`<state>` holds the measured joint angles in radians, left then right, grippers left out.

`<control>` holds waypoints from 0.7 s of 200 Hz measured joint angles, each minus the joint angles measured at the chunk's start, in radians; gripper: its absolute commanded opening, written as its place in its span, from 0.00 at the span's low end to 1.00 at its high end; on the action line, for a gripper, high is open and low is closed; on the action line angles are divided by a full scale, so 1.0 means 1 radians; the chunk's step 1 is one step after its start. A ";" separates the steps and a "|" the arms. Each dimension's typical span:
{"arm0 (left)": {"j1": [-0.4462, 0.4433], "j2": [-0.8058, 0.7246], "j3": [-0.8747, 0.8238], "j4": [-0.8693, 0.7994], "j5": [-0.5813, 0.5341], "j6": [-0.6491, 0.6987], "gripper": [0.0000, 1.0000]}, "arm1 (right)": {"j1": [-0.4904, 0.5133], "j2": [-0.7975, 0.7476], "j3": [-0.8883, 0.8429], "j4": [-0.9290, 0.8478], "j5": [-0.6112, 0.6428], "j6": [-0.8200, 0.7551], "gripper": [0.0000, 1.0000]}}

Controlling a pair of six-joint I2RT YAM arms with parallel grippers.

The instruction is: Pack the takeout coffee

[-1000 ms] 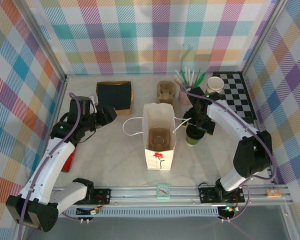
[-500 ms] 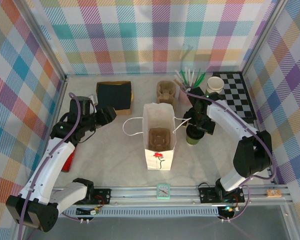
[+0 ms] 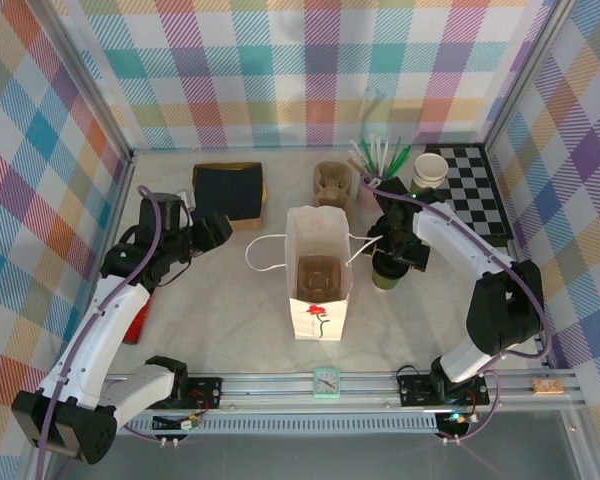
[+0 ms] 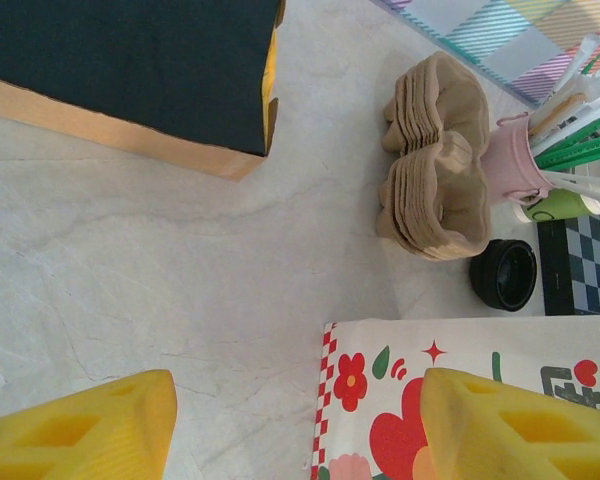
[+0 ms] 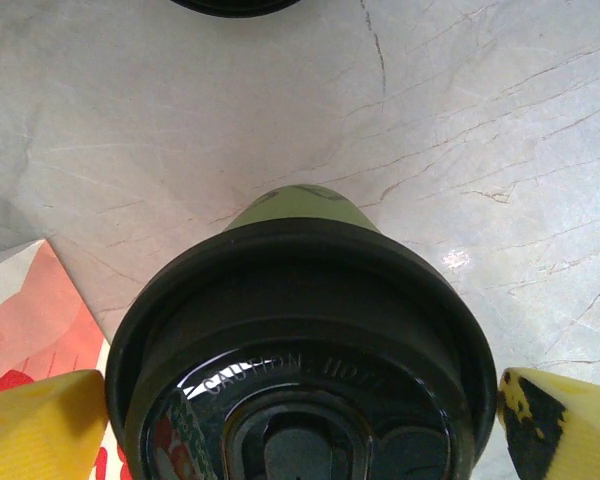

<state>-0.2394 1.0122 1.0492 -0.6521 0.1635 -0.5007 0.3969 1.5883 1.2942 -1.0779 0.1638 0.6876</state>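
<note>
Right gripper (image 3: 391, 256) sits over the takeout coffee (image 3: 384, 277) — cup upright, just beside the flower-printed paper bag (image 3: 320, 318) — left gripper (image 3: 216, 231) well apart, by the black-topped box (image 3: 228, 190).

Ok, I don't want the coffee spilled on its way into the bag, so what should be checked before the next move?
1. Lid on the takeout coffee: ok, black lid seated.
2. Right gripper astride the cup: ok, one finger on each side.
3. Grip closed on the cup: not ok, jaws open.
4. Paper bag upright, mouth open: ok.
5. Cup carrier inside the bag: ok.
6. Left gripper apart from the bag: ok, open and empty.
</note>
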 measured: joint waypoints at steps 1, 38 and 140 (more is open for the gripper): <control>0.000 0.000 0.000 0.000 0.000 0.000 0.66 | 0.000 0.000 0.000 0.000 0.000 0.000 0.99; 0.000 -0.002 0.000 0.000 0.000 0.000 0.66 | 0.000 0.008 -0.016 0.015 -0.001 -0.007 0.99; 0.000 -0.023 0.000 -0.003 -0.018 0.000 0.66 | 0.000 0.017 -0.040 0.061 -0.027 -0.020 0.99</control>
<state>-0.2394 0.9897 1.0492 -0.6548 0.1459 -0.5007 0.3969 1.6054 1.2545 -1.0164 0.1364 0.6678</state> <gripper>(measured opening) 0.656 0.989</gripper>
